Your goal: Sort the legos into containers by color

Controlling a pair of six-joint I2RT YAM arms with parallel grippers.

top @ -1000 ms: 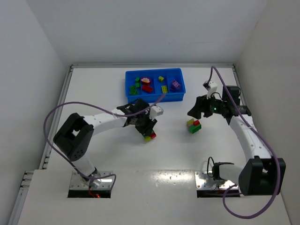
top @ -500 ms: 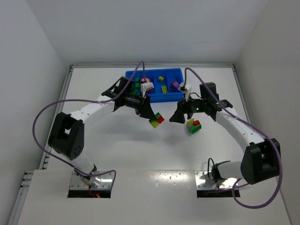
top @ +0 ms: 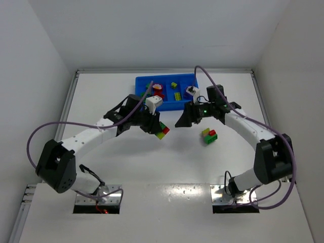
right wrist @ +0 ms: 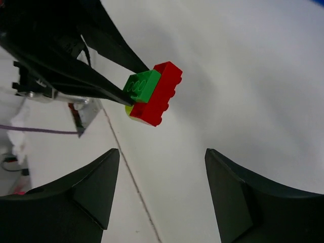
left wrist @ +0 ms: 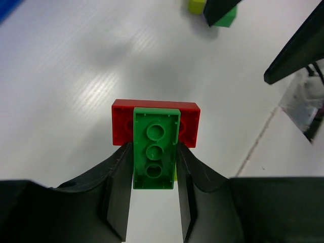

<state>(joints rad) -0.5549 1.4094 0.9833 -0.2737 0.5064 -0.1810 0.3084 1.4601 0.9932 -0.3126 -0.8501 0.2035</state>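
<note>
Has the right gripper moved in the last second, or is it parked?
Yes. In the top view the right gripper has shifted left, from beside the loose lego clump toward the held clump in the left gripper.

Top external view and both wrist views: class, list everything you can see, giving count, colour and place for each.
tray: one, bright blue, far middle of the table, partly behind both wrists
tray bricks: at least four showing, green, red, yellow; the arms may hide more
held clump: one, red, green and yellow, off the table between the left fingers
loose clump: one, yellow, red and green, on the table right of centre
table: one, white
cables: two, purple, one looping off each arm
left gripper: black, shut on the held clump
right gripper: black, open, facing the held clump, apart from it
</note>
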